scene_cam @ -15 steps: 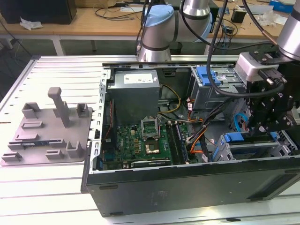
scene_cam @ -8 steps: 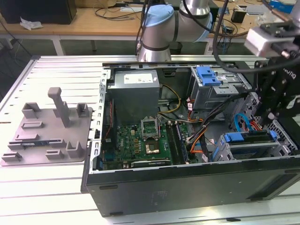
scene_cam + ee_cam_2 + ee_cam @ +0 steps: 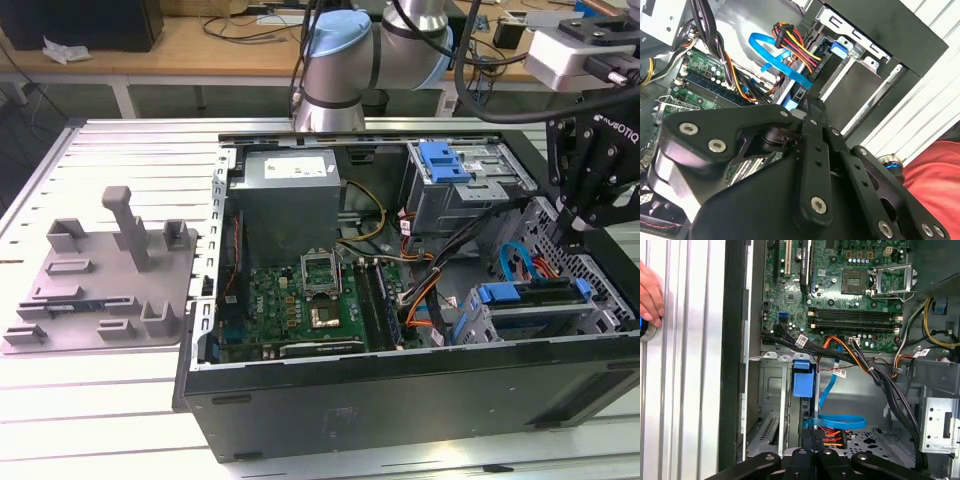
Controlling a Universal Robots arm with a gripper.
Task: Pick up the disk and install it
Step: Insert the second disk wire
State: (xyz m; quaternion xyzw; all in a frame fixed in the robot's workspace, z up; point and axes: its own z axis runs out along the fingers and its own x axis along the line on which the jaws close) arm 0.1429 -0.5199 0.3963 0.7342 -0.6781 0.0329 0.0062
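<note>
The black linkage gripper [image 3: 578, 235] is held low over the open black computer case [image 3: 400, 385], at the exterior view's right, its fingers drawn narrow. Just below it the blue-railed silver disk [image 3: 535, 293] is seated edgewise in the metal drive cage [image 3: 600, 318]. A green motherboard [image 3: 300, 305] lies inside the case.

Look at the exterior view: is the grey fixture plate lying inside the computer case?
No. The grey fixture plate rests on the slatted table, outside the open computer case, towards the exterior view's left.
</note>
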